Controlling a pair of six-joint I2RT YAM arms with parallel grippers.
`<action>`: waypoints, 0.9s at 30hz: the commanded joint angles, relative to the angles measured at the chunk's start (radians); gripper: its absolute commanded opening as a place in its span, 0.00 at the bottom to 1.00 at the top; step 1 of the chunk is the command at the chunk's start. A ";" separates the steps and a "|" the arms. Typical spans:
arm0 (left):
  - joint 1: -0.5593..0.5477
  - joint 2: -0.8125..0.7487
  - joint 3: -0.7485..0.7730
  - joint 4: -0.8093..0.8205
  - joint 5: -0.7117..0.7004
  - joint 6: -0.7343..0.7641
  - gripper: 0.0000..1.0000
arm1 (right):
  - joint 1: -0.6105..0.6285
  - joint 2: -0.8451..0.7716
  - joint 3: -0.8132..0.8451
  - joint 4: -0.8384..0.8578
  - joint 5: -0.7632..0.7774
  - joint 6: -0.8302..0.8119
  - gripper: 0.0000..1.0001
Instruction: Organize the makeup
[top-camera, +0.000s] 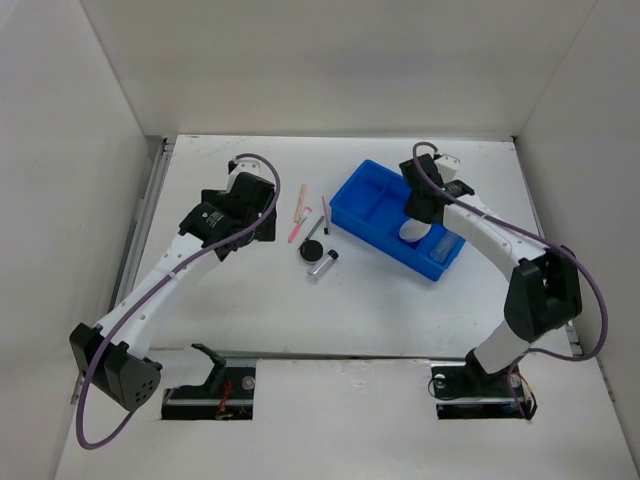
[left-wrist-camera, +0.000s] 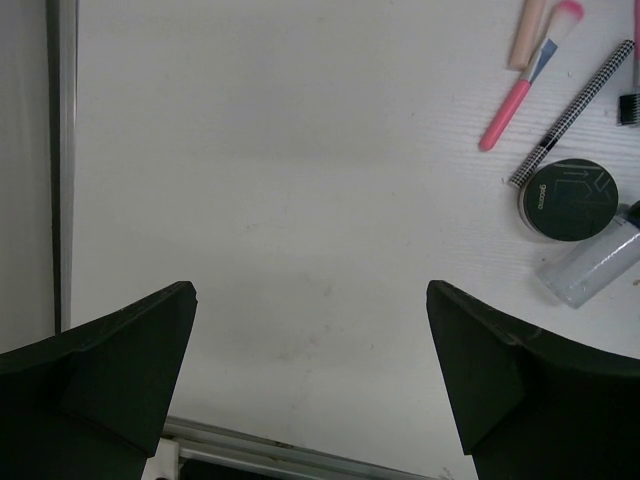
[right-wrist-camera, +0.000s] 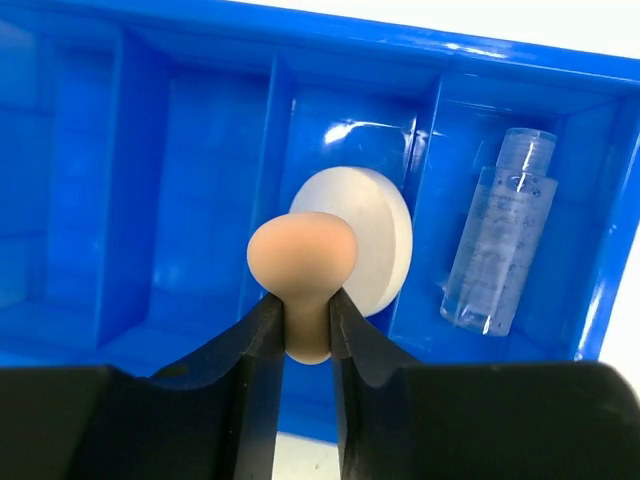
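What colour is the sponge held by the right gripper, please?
The sponge is beige; right wrist view.

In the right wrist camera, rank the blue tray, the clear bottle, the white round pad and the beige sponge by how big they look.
1. blue tray
2. clear bottle and white round pad, about alike
3. beige sponge, held nearest the camera, so its rank is unsure

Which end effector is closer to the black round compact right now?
Left. The left end effector hangs open over bare table left of the black compact; the right end effector is farther off over the blue tray, gripping the beige sponge.
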 joint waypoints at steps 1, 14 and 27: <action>0.001 0.012 0.042 -0.022 0.013 0.020 1.00 | -0.014 0.039 0.060 0.004 0.007 -0.009 0.30; -0.031 0.096 0.113 -0.062 0.127 0.052 0.97 | -0.023 -0.030 0.113 0.001 -0.003 -0.029 0.68; -0.289 0.435 0.185 0.062 0.275 0.003 0.54 | -0.097 -0.332 0.058 -0.128 0.049 -0.029 0.70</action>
